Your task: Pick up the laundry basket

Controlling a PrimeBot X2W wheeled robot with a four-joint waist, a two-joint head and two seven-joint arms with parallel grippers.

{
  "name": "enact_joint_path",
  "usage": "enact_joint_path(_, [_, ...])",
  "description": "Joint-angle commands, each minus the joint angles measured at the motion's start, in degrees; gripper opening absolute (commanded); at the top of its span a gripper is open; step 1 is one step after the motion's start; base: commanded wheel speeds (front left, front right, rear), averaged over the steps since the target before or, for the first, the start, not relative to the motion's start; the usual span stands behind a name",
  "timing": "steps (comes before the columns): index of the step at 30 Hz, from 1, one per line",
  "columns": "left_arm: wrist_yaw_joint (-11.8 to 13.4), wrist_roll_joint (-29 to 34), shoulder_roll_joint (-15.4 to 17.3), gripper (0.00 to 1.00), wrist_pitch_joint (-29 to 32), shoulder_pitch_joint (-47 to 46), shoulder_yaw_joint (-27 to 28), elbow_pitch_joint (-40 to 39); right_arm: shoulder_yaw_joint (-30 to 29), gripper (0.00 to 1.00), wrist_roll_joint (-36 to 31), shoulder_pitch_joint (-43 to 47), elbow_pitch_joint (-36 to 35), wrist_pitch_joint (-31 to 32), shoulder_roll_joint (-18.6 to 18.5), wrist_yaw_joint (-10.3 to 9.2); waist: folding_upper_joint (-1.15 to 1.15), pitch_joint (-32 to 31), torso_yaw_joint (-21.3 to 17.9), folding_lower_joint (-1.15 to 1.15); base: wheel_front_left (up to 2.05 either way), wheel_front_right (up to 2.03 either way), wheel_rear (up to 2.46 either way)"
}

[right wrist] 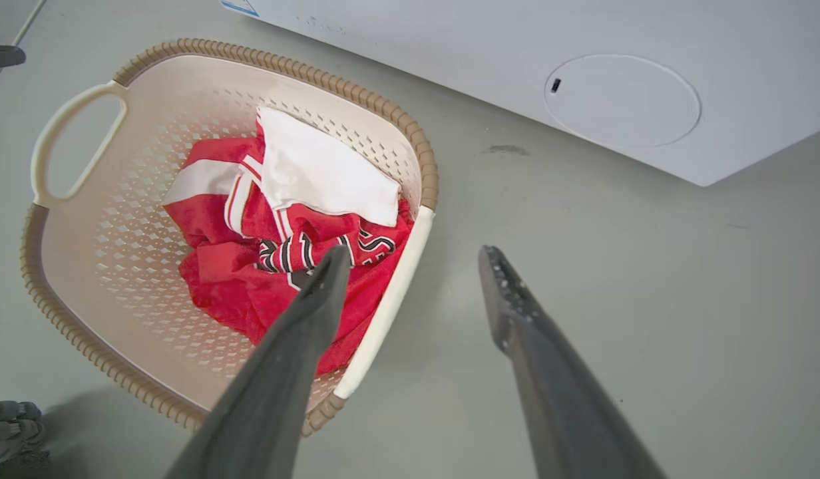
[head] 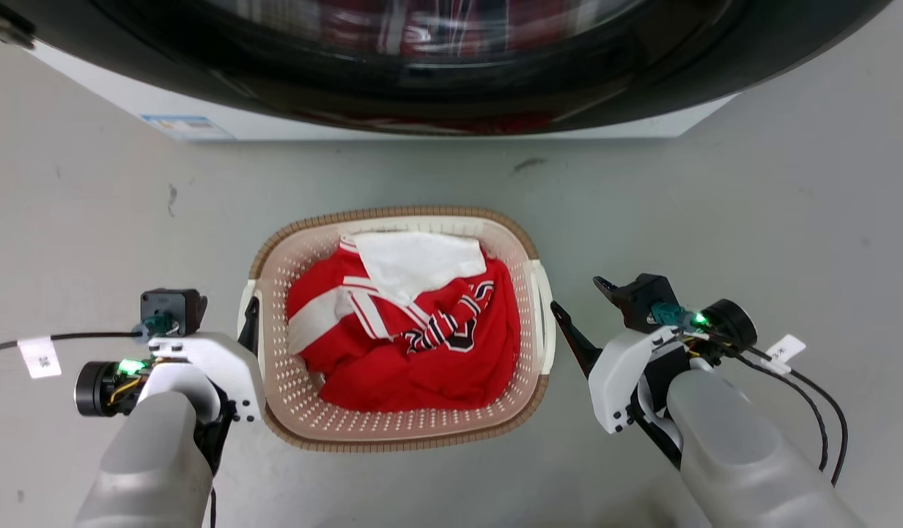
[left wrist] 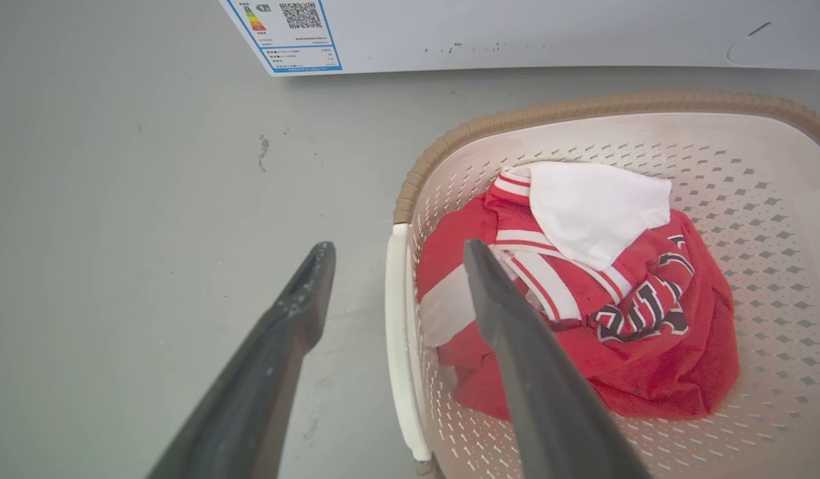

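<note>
Both the left tool (left wrist: 398, 245) and right tool (right wrist: 415, 249) hung open beside the laundry basket (head: 393, 214).
Each framed a white handle (left wrist: 400, 332) between its fingers; contact was unclear, and the washing machine (head: 451, 81) was cropped.

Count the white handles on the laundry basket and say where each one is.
2. One handle is on the laundry basket's left side, by the left gripper; the other handle is on its right side, near the right gripper.
</note>
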Motion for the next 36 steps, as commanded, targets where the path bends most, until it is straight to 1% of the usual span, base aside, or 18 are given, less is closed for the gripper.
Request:
enact_joint_path(1, [0.0, -0.6, 0.4, 1.0, 0.0, -1.6, -0.8, 1.6, 1.0, 1.0, 1.3, -1.8, 1.2, -0.1, -0.1, -0.04, 0.0, 2.2, 0.3, -0.01, 0.0, 0.0, 0.0])
enact_joint_path(10, [0.0, -3.3, 0.2, 1.0, 0.4, -5.7, -4.2, 6.3, 7.1, 1.0, 6.9, -6.1, 5.8, -0.1, 0.0, -0.04, 0.0, 7.2, 1.3, -0.01, 0.0, 0.0, 0.0])
enact_joint_path(23, [0.0, -6.3, -0.3, 1.0, 1.0, -9.2, -8.8, 8.0, 15.1, 1.0, 14.3, -10.2, 9.3, 0.8, 0.0, -0.04, 0.0, 12.7, 1.7, -0.01, 0.0, 0.0, 0.0])
enact_joint_path(29, [0.0, -7.4, -0.6, 1.0, 2.8, -10.3, -10.6, 8.6, 17.9, 1.0, 16.6, -11.4, 10.2, 1.3, 0.0, -0.04, 0.0, 14.0, 1.6, -0.01, 0.0, 0.0, 0.0])
enact_joint_path(30, [0.0, -7.4, -0.5, 0.44, 3.1, -10.5, -10.9, 8.7, 18.3, 0.47, 16.9, -11.7, 10.4, 1.3, 0.0, -0.04, 0.0, 14.2, 1.6, -0.01, 0.0, 0.0, 0.0])
enact_joint_path(31, [0.0, -7.7, -0.6, 0.04, 3.2, -10.7, -11.2, 8.7, 18.8, 0.0, 17.3, -11.9, 10.6, 1.5, 0.0, -0.04, 0.0, 14.3, 1.6, -0.01, 0.0, 0.0, 0.0])
enact_joint_path(32, [0.0, -8.0, -0.9, 0.0, 3.6, -10.8, -11.6, 8.7, 19.2, 0.0, 17.7, -11.9, 10.6, 1.8, 0.0, -0.04, 0.0, 14.4, 1.6, -0.01, 0.0, 0.0, 0.0])
enact_joint_path(36, [0.1, -8.7, -1.5, 0.0, 3.9, -11.2, -12.8, 8.8, 20.6, 0.0, 19.1, -12.6, 10.7, 1.7, 0.0, -0.06, 0.0, 14.5, 1.5, -0.01, 0.0, 0.0, 0.0])
